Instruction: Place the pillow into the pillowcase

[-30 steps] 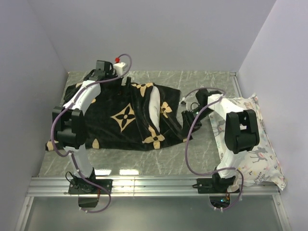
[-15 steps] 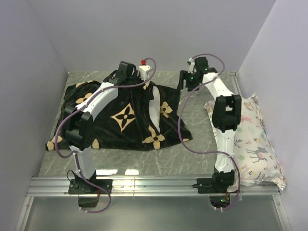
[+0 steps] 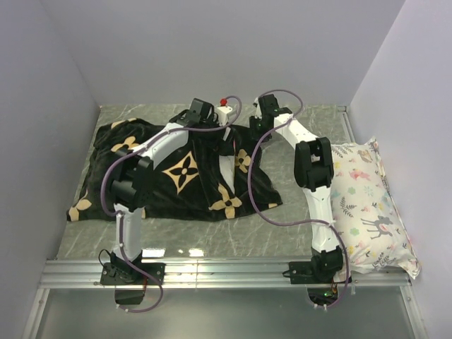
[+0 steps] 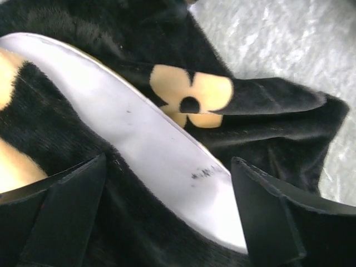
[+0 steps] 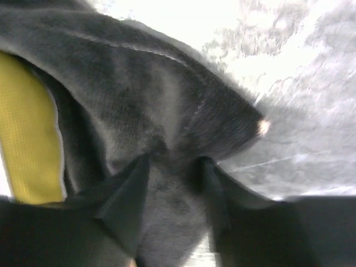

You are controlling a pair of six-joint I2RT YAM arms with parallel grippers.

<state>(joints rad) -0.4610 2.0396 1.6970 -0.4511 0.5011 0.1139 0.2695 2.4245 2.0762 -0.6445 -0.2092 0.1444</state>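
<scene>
Left pincer [image 4: 167,169]: jaws standing wide apart, gripping nothing, hovering just above a bare white strip of the pillowcase's lining and the black plush on either side of it.

Right pincer [image 5: 173,167]: jaws drawn close together, closing around a puckered fold of the pillowcase [image 5: 167,111]. The plush is bunching between the two fingers. The pillowcase's yellow band [image 5: 30,139] is showing just to the left, under the fabric's edge.

Overhead, near edge: grey marbled table [image 3: 233,236] lying bare in front of the arm bases. A deer-print pillow [image 3: 364,212] is lying along the right wall, well apart from the black case.

Mid-table: the pillowcase is spreading flat across the left and centre, with its tan flowers facing up. The pillow is sitting outside it. Only a narrow white strip of lining is showing through the gap between the main panel and the right-hand flap.

Far side: both arms are reaching over the case, and both pincers are meeting near its far right corner, close beside each other.
</scene>
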